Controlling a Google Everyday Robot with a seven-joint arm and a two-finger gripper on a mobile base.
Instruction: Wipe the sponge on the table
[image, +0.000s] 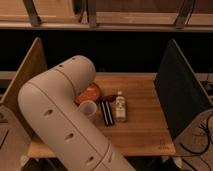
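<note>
Sponge and gripper are unseen, perhaps behind the bulky cream arm (60, 117) left of the translucent cup (88, 109) on the light-brown plank table (145, 127); grasp unknowable; likely soft, light, pinchable across its width.

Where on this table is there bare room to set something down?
Bare wood lies between the bottle and the dark panel, and along the front edge of the table. Crowded around the cup and black case beside the arm. The gripper is out of view.
</note>
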